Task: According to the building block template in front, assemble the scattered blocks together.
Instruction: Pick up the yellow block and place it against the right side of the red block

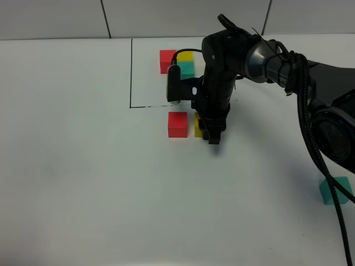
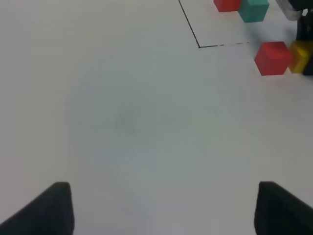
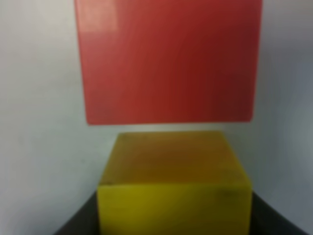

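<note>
— Where does everything lie?

— Go by the black frame [image 1: 131, 72] drawn around the template [image 1: 186, 67]. The red block [image 1: 177, 124] sits just outside the frame's near line. The yellow block [image 1: 198, 126] is just beside it on the right. Those two do not touch. The teal block [image 1: 335, 190] is well apart from the frame, far off to the right and nearer the robot.

— And the claws?

— The right claw [image 1: 214, 136] is pressed together and pinches nothing. It is down right beside the yellow block, on the side away from the red one. The left claw [image 2: 164, 208] is spread wide above bare table [image 2: 122, 122], well away from the frame.
</note>
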You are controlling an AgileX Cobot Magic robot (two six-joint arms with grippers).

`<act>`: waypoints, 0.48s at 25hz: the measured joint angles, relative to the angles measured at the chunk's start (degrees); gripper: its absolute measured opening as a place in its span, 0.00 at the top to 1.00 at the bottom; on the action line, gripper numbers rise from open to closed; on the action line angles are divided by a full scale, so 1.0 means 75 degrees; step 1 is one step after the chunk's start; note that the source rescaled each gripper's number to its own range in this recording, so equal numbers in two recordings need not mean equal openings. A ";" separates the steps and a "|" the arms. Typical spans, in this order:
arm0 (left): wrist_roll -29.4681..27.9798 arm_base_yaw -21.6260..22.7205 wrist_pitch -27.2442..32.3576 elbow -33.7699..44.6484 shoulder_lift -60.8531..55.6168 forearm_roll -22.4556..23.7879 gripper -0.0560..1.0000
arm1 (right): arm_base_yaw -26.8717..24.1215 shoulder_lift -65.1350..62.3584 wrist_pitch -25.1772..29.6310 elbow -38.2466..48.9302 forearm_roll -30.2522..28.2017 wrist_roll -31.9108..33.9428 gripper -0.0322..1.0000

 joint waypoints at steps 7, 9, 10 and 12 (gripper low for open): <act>0.0000 0.0000 0.0000 0.0000 0.0000 0.0000 0.19 | 0.0085 0.0062 0.0008 -0.0073 -0.0001 0.0040 0.97; 0.0000 0.0000 0.0000 0.0000 0.0000 0.0000 0.19 | 0.0108 0.0070 0.0008 -0.0073 -0.0011 0.0109 0.97; 0.0000 0.0000 0.0000 0.0000 0.0000 0.0000 0.19 | 0.0113 0.0070 0.0008 -0.0075 -0.0028 0.0136 0.97; 0.0000 0.0000 0.0000 0.0000 0.0000 0.0000 0.19 | 0.0135 0.0070 0.0008 -0.0082 -0.0063 0.0174 0.97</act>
